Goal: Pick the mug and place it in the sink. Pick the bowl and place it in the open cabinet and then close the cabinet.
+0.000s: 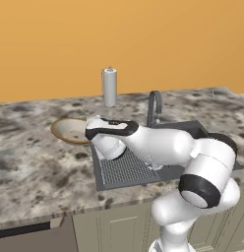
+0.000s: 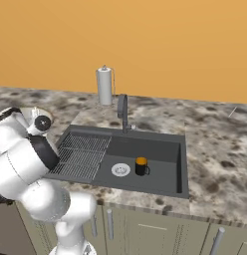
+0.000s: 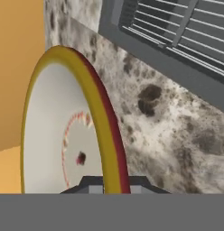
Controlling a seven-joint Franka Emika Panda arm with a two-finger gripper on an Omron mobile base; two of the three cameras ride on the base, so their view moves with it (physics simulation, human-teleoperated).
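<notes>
One bowl [image 1: 69, 130], one mug [image 2: 141, 166], one sink [image 2: 155, 149], one tap [image 2: 123, 111], one paper-towel roll [image 2: 104, 85].

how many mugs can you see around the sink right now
1. The mug stands upright in the sink basin, just right of the round drain. The arm hides part of the counter, so another could be out of sight.

Bright, even rendered light, soft faint shadows, no glare; textures look slightly coarse and blurred.
</notes>
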